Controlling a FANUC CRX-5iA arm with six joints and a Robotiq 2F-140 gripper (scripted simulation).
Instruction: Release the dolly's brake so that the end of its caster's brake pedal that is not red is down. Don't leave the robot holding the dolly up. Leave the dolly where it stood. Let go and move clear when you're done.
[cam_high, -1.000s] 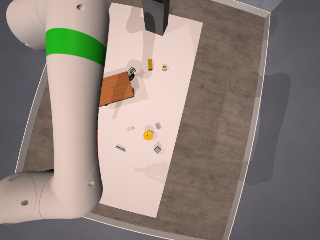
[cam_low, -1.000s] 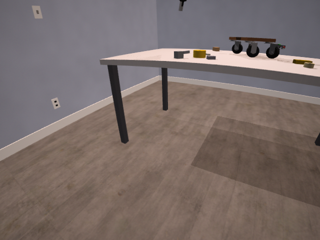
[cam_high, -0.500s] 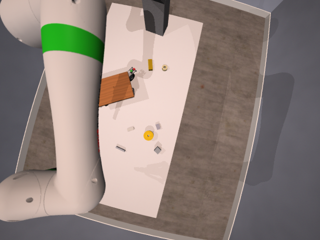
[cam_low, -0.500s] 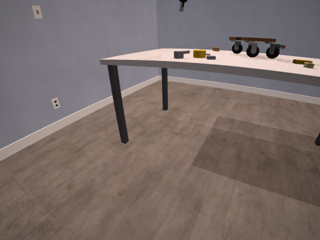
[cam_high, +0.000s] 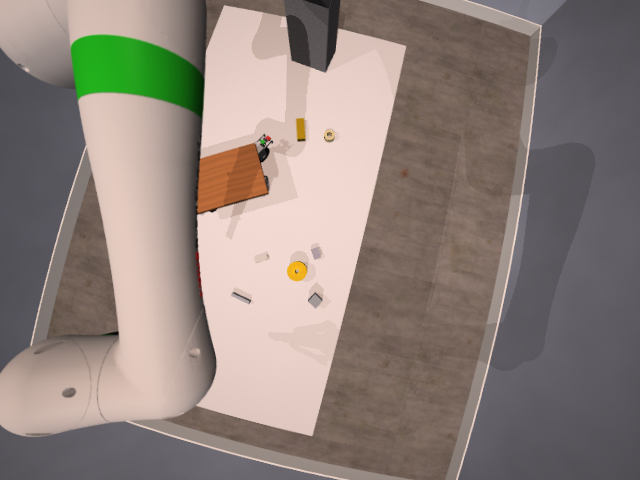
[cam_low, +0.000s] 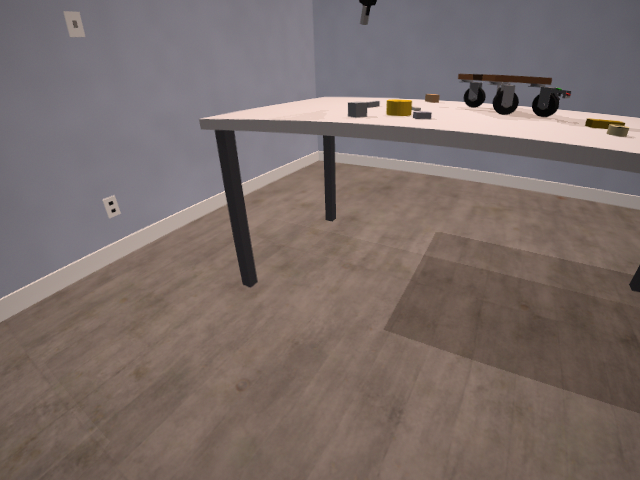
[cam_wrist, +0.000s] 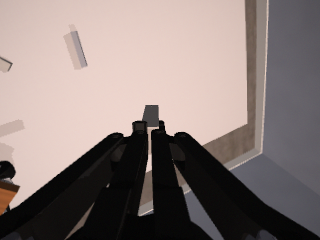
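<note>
The dolly (cam_high: 232, 178) (cam_low: 504, 78) has a wooden deck and stands on its black casters on the pale table (cam_high: 341, 206) (cam_low: 465, 130). Its brake pedal (cam_high: 265, 139) (cam_low: 564, 93) sticks out from one corner caster and has a green end and a red end; it is too small to tell which end is lower. My gripper (cam_low: 364, 11) (cam_wrist: 152, 115) is shut on a small grey piece. It hangs high above the table, well away from the dolly. In the wrist view only a corner of the dolly (cam_wrist: 6, 192) shows at the lower left. In the overhead view the arm hides the gripper.
A yellow bar (cam_high: 300, 129) (cam_low: 603, 122) and a tape ring (cam_high: 329, 133) (cam_low: 617, 130) lie beyond the pedal. A yellow disc (cam_high: 294, 271) (cam_low: 398, 107), a grey cube (cam_high: 314, 299), a grey bar (cam_high: 241, 296) (cam_wrist: 76, 47) and small blocks lie toward the table's other end.
</note>
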